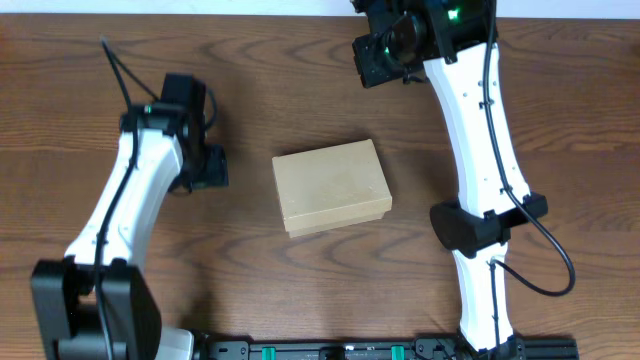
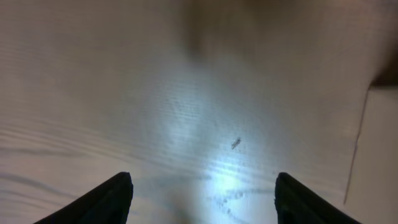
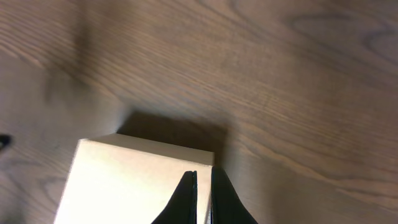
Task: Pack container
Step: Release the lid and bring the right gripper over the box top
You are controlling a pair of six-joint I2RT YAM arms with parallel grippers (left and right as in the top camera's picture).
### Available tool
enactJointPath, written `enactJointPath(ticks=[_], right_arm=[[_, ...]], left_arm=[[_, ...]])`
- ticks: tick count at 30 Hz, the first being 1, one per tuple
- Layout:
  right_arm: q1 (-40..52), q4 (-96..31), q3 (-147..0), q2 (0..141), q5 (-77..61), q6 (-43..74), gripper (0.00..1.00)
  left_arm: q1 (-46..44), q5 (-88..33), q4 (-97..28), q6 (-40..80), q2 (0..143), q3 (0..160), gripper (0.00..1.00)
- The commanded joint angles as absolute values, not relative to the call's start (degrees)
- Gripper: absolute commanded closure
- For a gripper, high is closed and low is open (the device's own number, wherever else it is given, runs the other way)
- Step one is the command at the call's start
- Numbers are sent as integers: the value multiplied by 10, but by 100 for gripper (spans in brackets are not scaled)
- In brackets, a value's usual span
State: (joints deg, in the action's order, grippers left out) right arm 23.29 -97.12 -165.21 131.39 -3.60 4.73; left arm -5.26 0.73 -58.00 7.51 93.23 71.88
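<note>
On the table [image 1: 300, 80] — container [image 1: 331, 186] closed | left jaws apart | right jaws together

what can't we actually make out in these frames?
1. Box contents: the lid is closed in the overhead view, so the inside is hidden.
2. Left wrist view: blurred, with glare on the table. The box is cut off by the right edge, and the speck is too small to identify.
3. Overhead view: both arms' jaws are hidden under their own wrists.
4. Right wrist view: the box is cut off by the bottom edge.
</note>
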Motion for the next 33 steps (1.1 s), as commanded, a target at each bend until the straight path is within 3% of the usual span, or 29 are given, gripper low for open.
enactJointPath(ticks=[1,10,33], right_arm=[[250,-973,-1660,1301,-15,72,98],[264,-973,-1582,1297,-2,88,98],[293,-973,-1355,1205,36,126,98]], left_arm=[[-51,-13,-564,78,868,663,28],[-48,-15,-547,77,794,622,24],[-48,-15,-524,67,794,622,23]])
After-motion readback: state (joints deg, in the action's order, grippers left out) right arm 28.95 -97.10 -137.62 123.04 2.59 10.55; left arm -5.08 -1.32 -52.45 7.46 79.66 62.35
